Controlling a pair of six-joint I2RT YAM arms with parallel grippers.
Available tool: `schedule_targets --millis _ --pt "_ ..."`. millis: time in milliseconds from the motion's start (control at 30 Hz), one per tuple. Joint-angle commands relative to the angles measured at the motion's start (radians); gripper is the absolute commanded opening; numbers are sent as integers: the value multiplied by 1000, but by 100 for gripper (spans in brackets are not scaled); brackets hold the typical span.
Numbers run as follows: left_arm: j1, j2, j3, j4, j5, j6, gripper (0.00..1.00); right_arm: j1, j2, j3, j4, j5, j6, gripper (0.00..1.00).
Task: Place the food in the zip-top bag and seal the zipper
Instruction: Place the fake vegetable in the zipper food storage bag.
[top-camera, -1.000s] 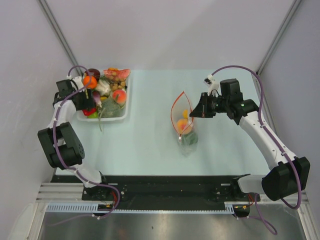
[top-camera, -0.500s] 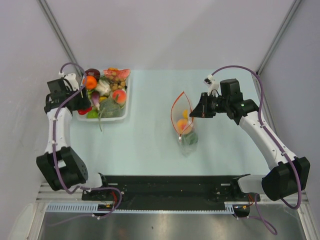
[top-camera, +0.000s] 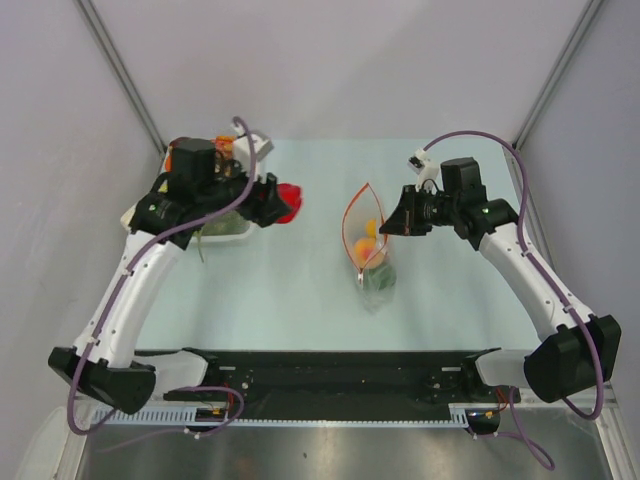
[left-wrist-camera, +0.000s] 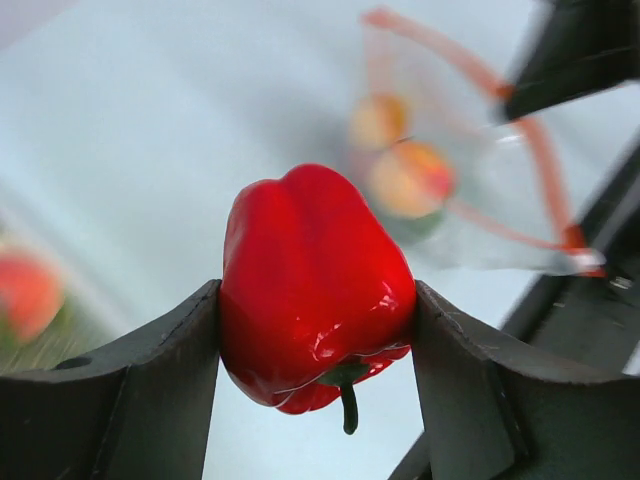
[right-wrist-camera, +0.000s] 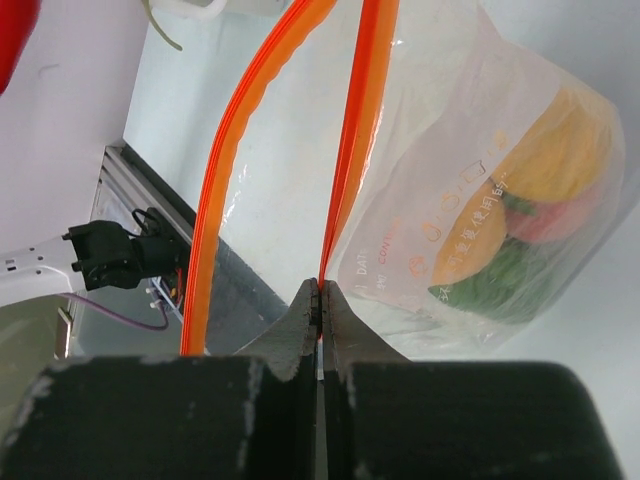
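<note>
In the top view, the left pincer (top-camera: 281, 204) hung at about 10 o'clock from the worktop's (top-camera: 300, 300) middle. Its jaws were spread wide and clamped on either side of a red pepper (left-wrist-camera: 310, 280). A band of bare pale surface lay between the pepper and the zip-top bag (top-camera: 370, 255), which sat just toward 3 o'clock of centre. The right pincer (top-camera: 392, 224) was fully closed, nipping the zipper (right-wrist-camera: 225, 150) on the bag's 3 o'clock side. The orange strip stood apart in a leaf-shaped loop with its tip toward 12 o'clock.

Orange, yellow and green food (top-camera: 367, 247) lay inside the bag's lower end. Grey walls with slanting metal struts closed the scene at 11 and 1 o'clock. A black rail (top-camera: 340, 365) ran along the 6 o'clock edge.

The left arm covered most of the clear tray (top-camera: 230, 232) at 10 o'clock, so its contents were hard to make out. The bag was blurred in the left wrist view, and its printed label (right-wrist-camera: 440, 235) was too faint to read.
</note>
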Motion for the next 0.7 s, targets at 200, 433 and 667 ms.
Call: schedule_targets --millis 200,433,667 --pt "-411 301 226 121 -40 -154 36 -1 -56 -2 18 -10 -9 0" --pt "-464 436 241 162 -117 -216 39 -19 -53 1 32 -37 23 0" --pt "-470 524 350 196 -175 -263 79 -31 -44 -1 41 -54 45 0"
